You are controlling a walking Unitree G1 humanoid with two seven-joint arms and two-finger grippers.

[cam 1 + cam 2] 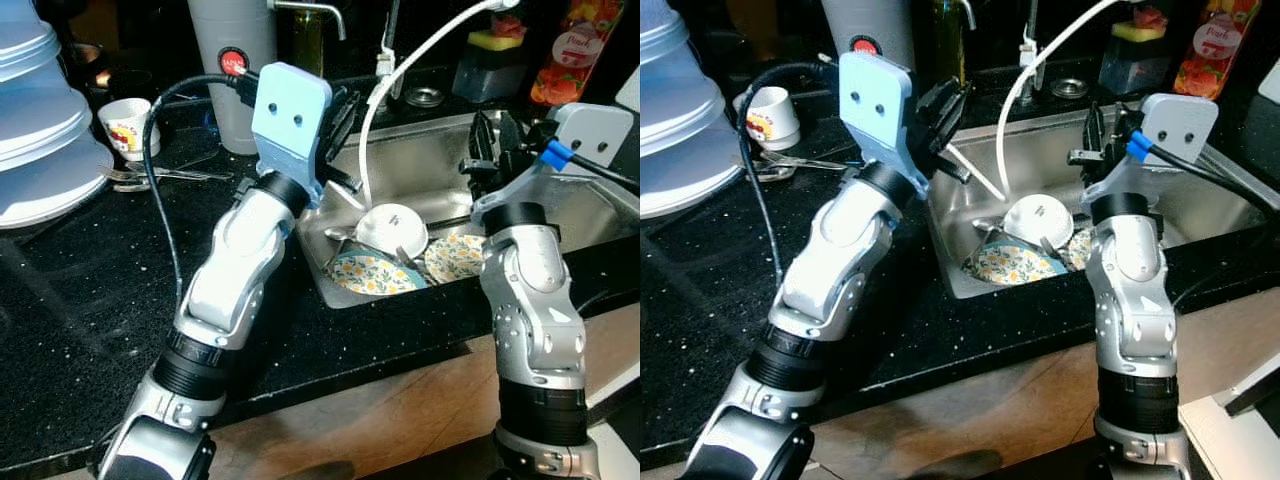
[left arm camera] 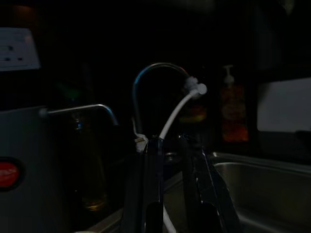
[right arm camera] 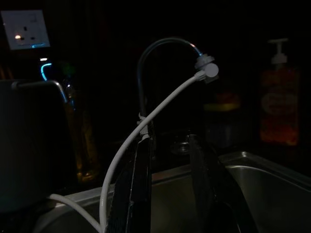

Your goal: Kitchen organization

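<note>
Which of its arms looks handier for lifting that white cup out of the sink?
Probably the left. The left gripper hangs at the sink's back left corner, above and behind the white cup; the right gripper is farther along the sink.

The orange bottle (image 1: pixel 573 52) behind the sink bears a label that seems to read "Peach", while the print on the small cup (image 1: pixel 126 127) is illegible.

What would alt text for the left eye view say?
Two silver robot arms reach over a steel sink holding floral plates and a white bowl. A white hose curves down into it; a cup stands on the black counter.
</note>
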